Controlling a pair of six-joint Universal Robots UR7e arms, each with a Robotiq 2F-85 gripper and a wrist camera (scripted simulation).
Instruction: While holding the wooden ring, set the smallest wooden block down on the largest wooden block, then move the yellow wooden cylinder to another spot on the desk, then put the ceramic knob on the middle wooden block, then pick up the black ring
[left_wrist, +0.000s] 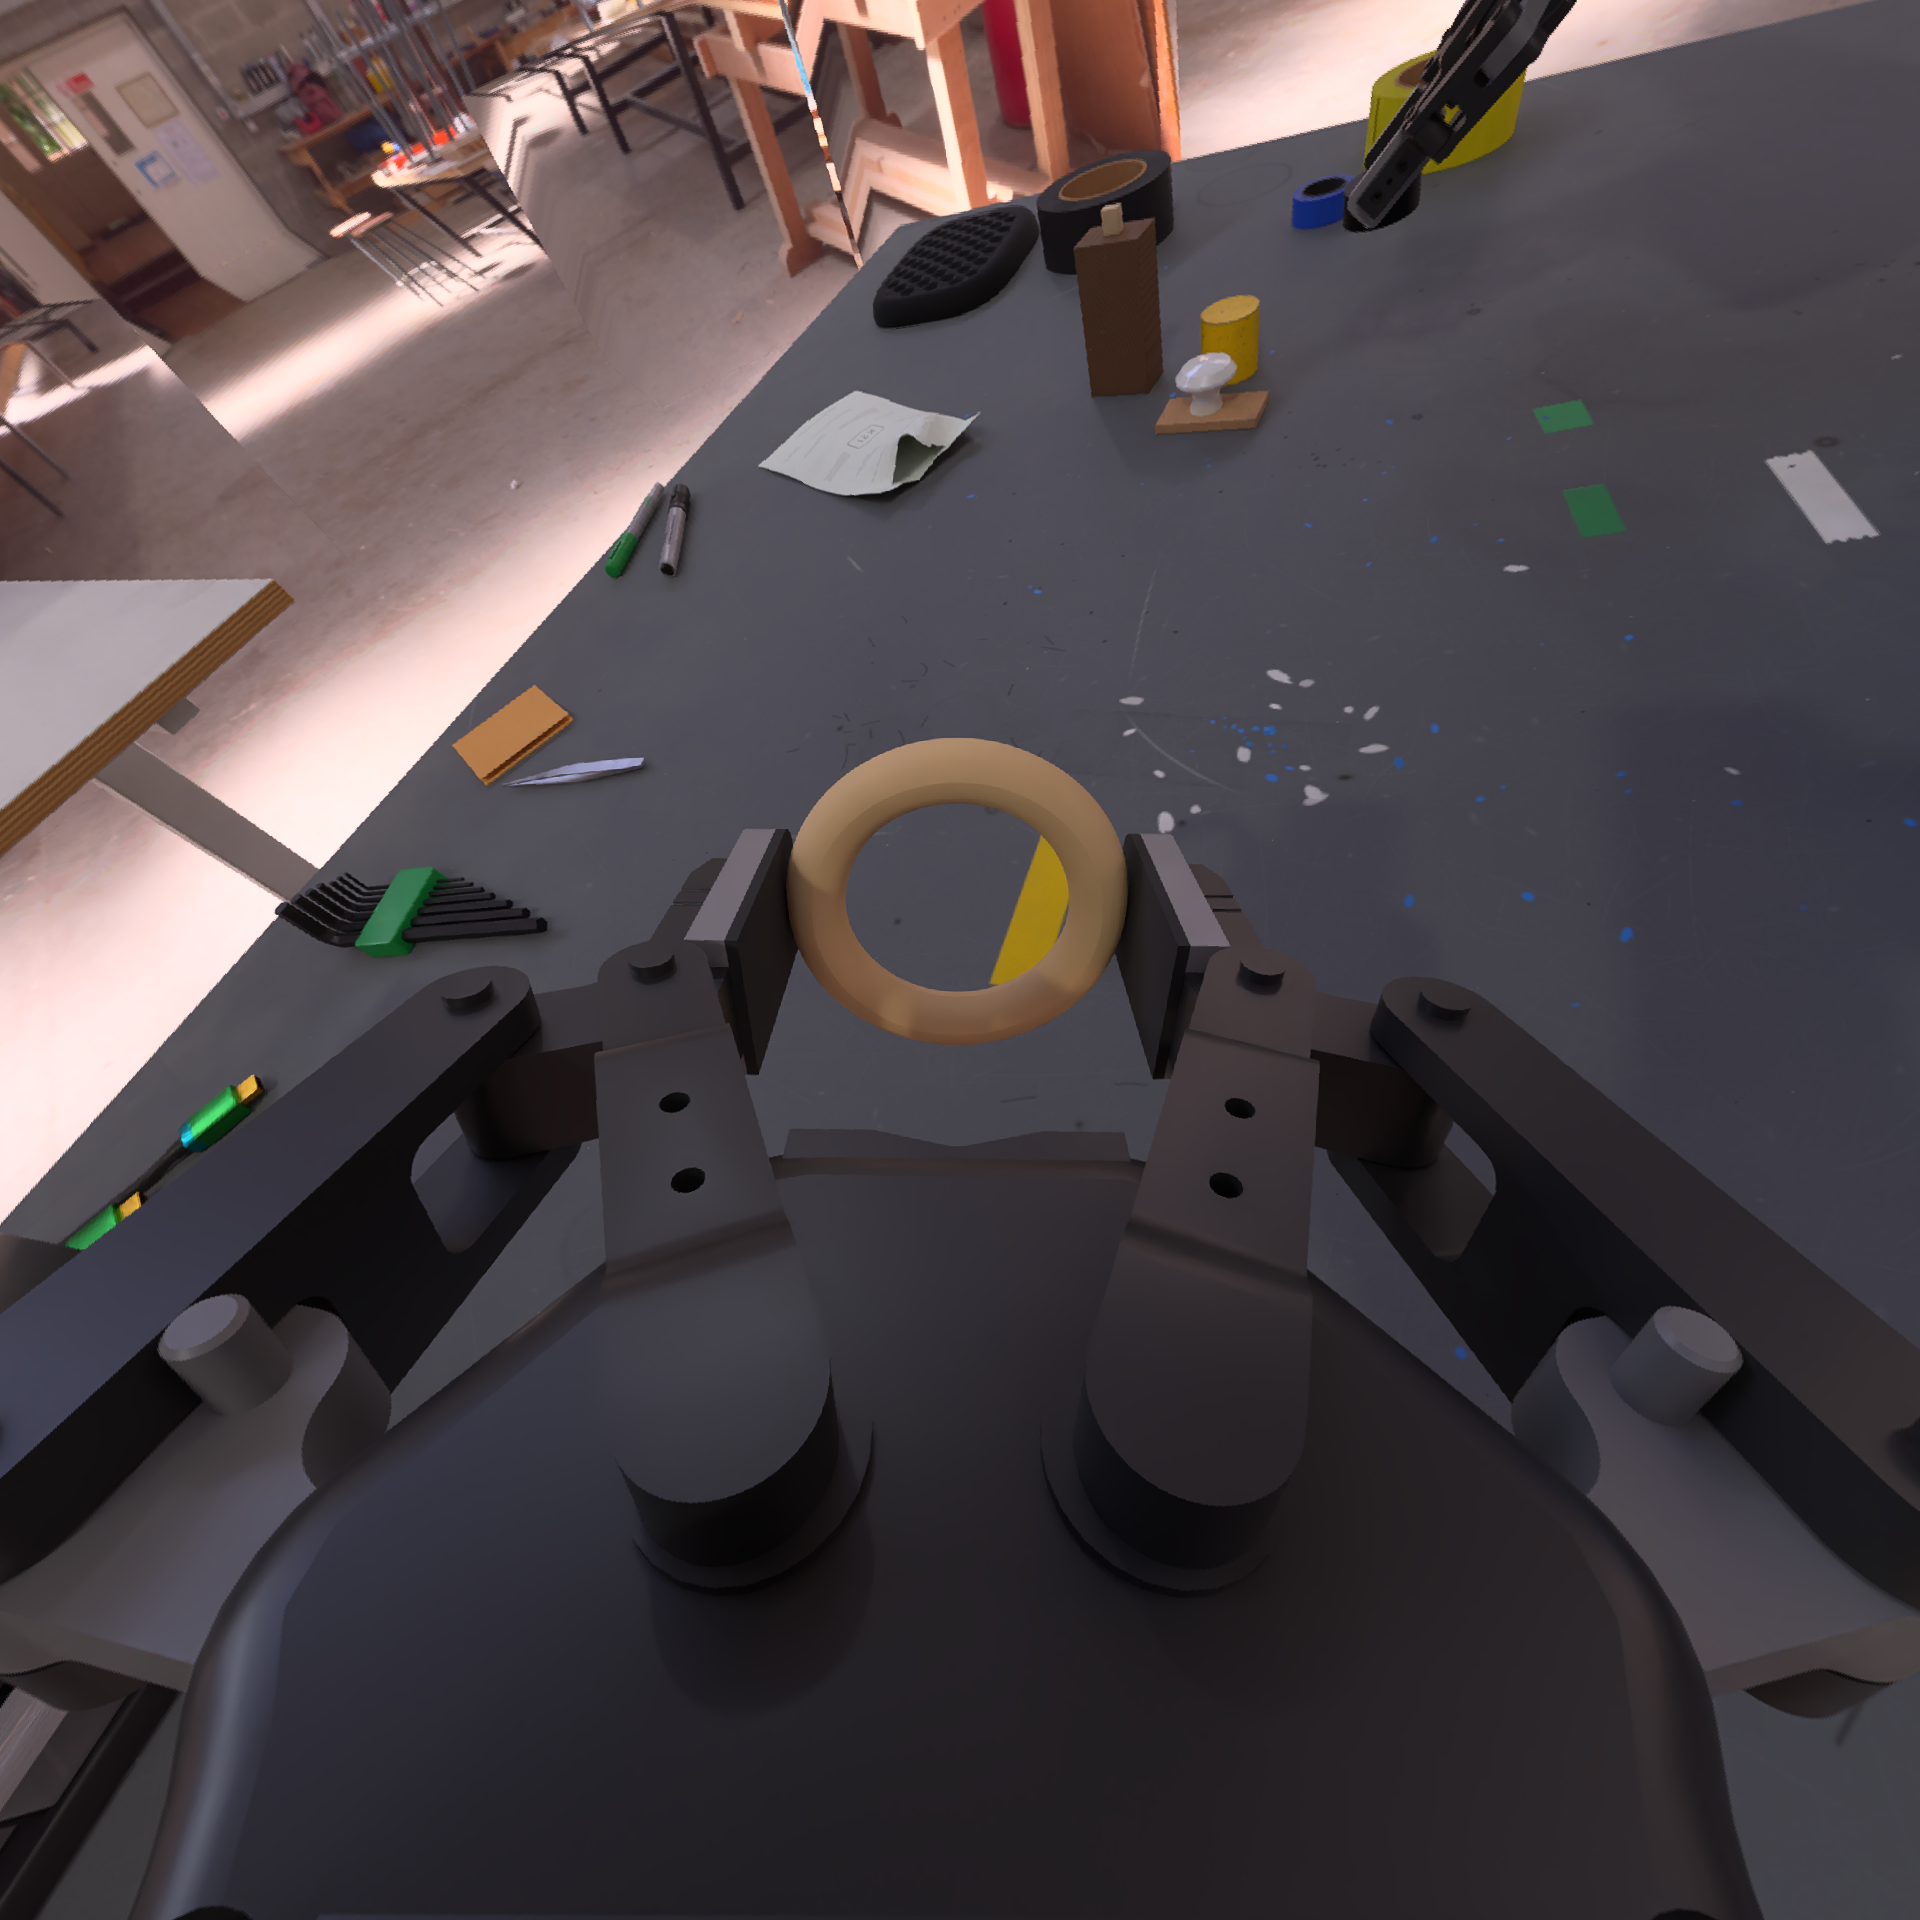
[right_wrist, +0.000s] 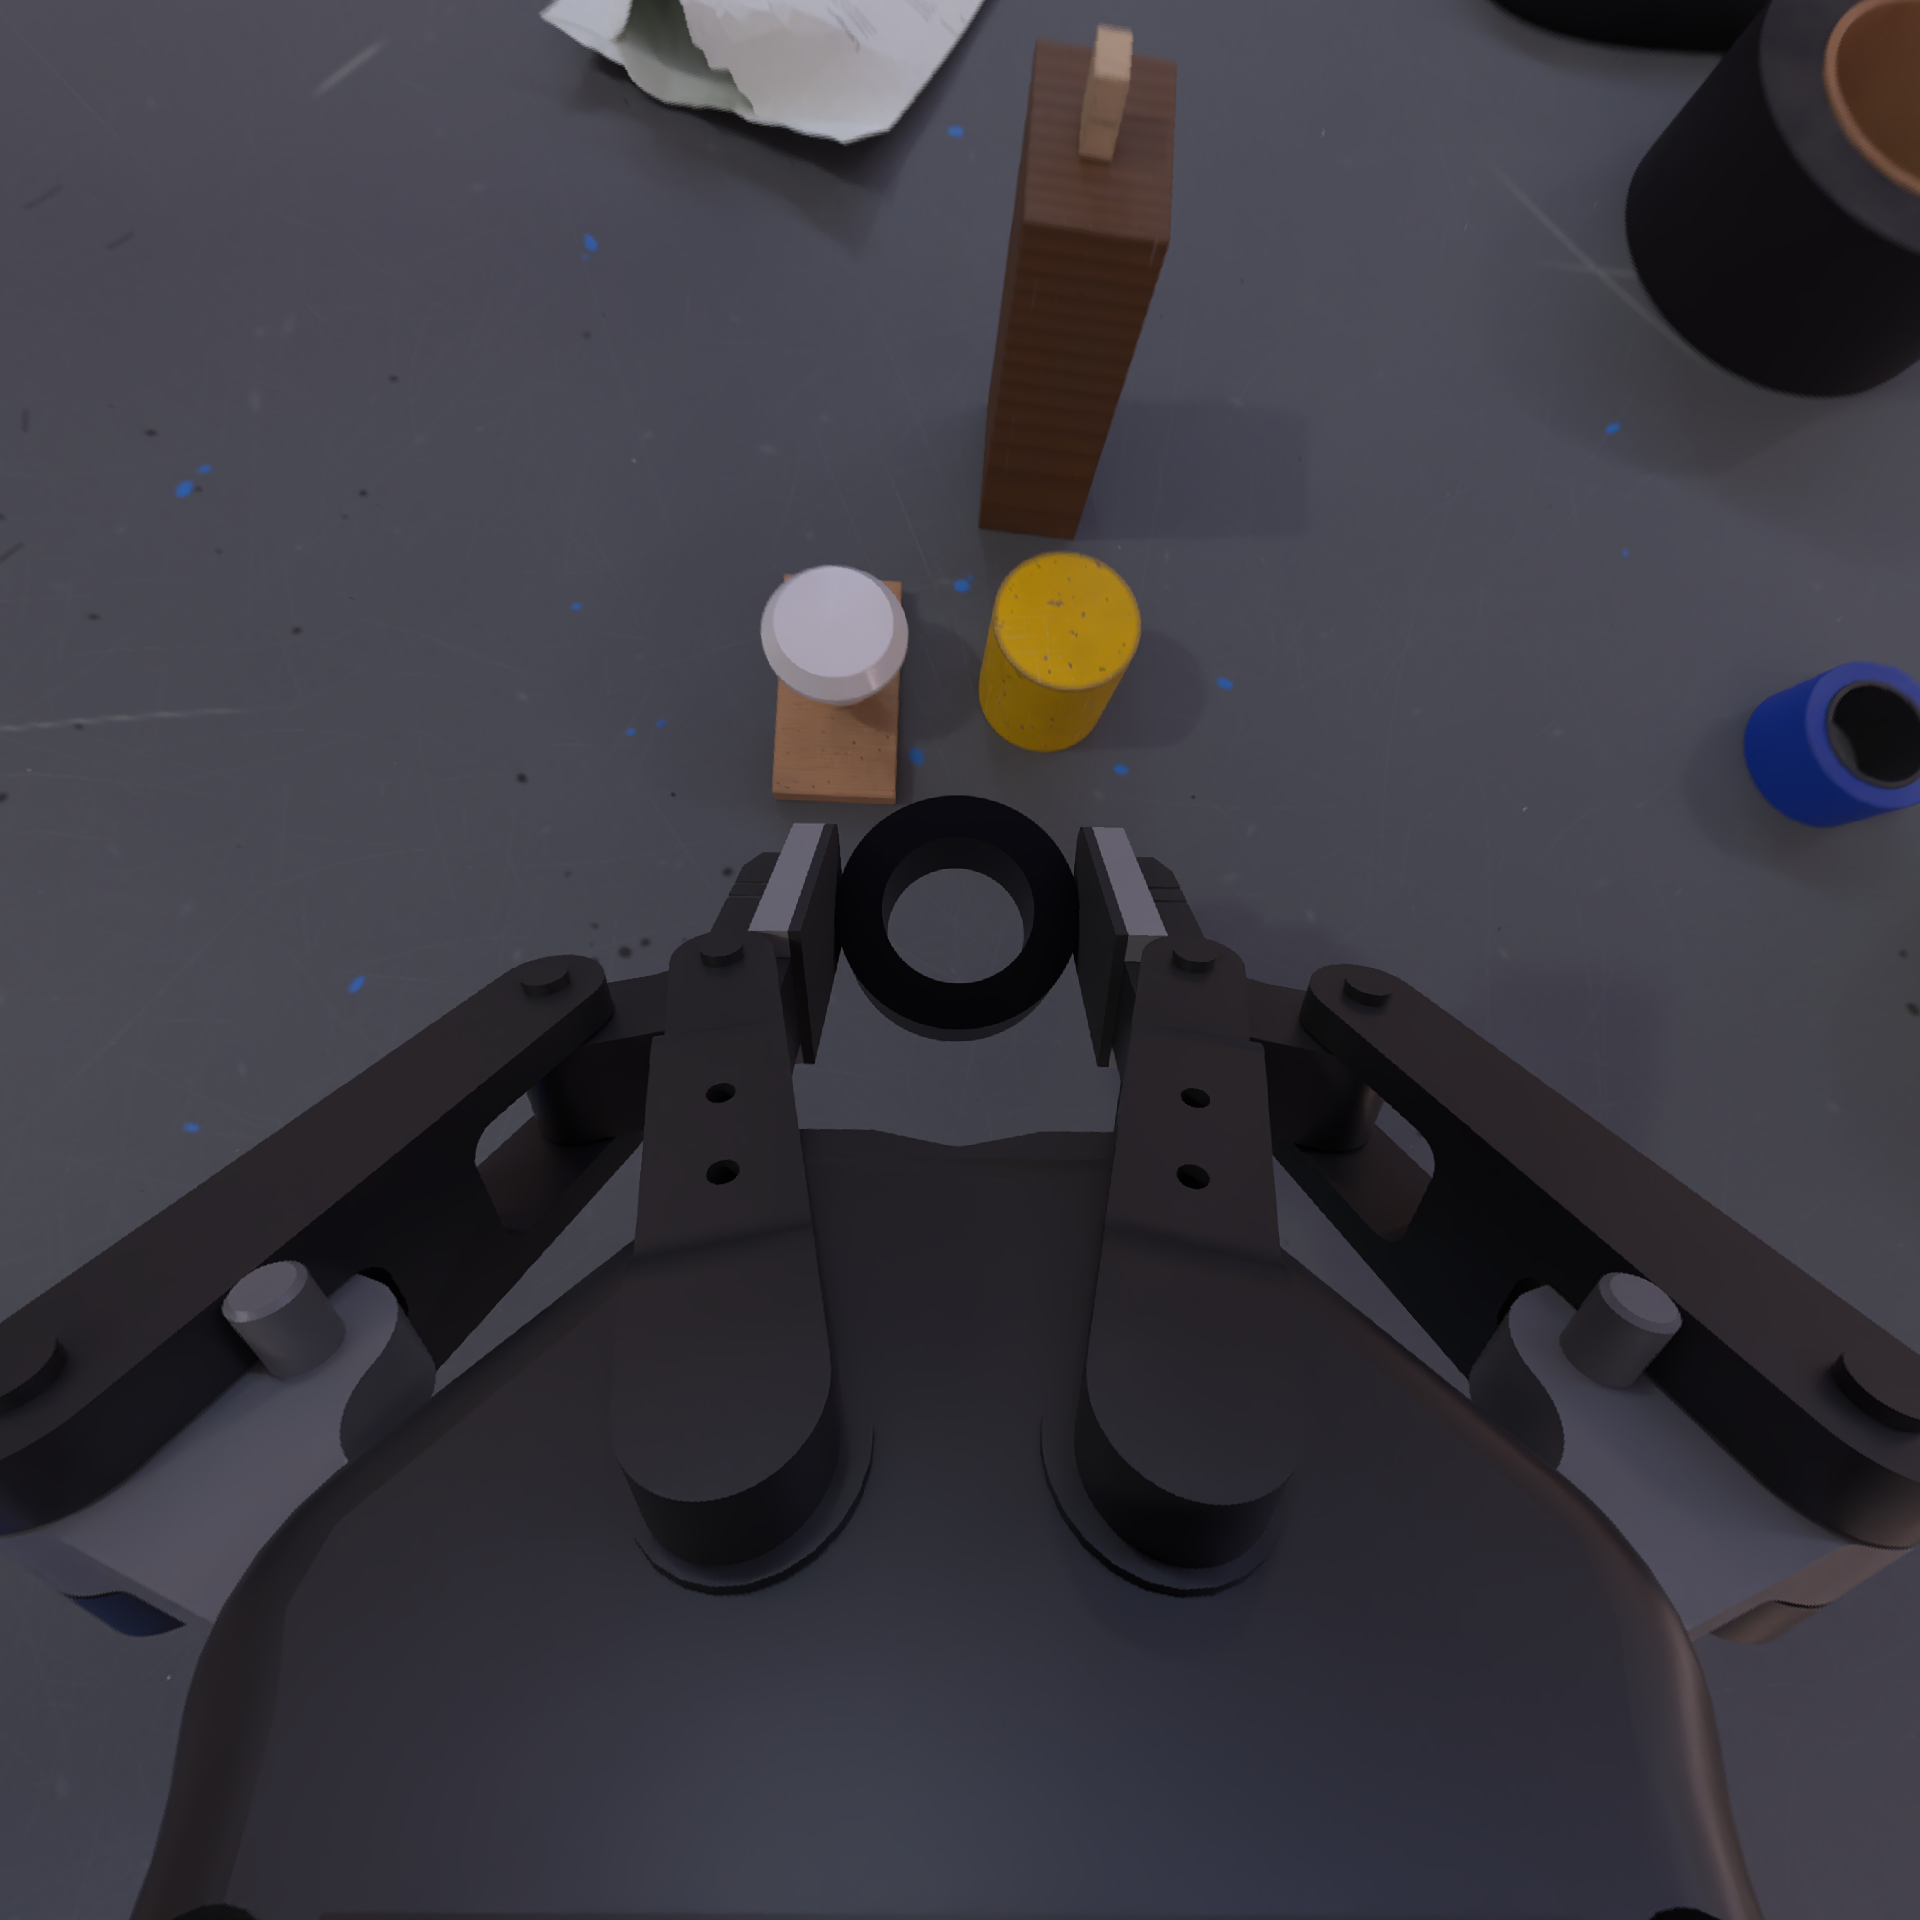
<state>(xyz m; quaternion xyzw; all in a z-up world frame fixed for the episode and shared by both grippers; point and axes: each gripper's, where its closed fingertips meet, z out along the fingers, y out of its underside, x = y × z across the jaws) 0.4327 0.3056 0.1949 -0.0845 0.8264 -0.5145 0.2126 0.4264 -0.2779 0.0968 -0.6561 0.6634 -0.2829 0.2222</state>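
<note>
Between the two pads of the right end effector (right_wrist: 957, 930), at the centre of the right wrist frame, sits the black ring (right_wrist: 956, 920), its hole facing the camera and its axis running roughly along the fingers; the left pad (right_wrist: 805, 914) and the right pad (right_wrist: 1112, 909) stand against its outer rim, so the end effector looks closed on it, though whether the ring has left the desk (right_wrist: 364, 623) cannot be told from this angle. Reading left to right above it: the ceramic knob (right_wrist: 833, 634) stands upright on the far end of the flat middle wooden block (right_wrist: 836, 753), the yellow wooden cylinder (right_wrist: 1058, 655) stands just beside it to the right, and behind them rises the tall largest wooden block (right_wrist: 1081, 301) with the pale smallest wooden block (right_wrist: 1103, 94) on top. A blue tape roll (right_wrist: 1834, 743) lies at the right edge. In the left wrist frame the left end effector (left_wrist: 956, 925) grips the wooden ring (left_wrist: 956, 888) by its sides at centre frame, well apart from the cluster in the upper right. Judged from the layout, the first three steps appear done and only the lift remains: the right arm is the one on the ring, and a straight rise should clear the middle block just ahead.
</note>
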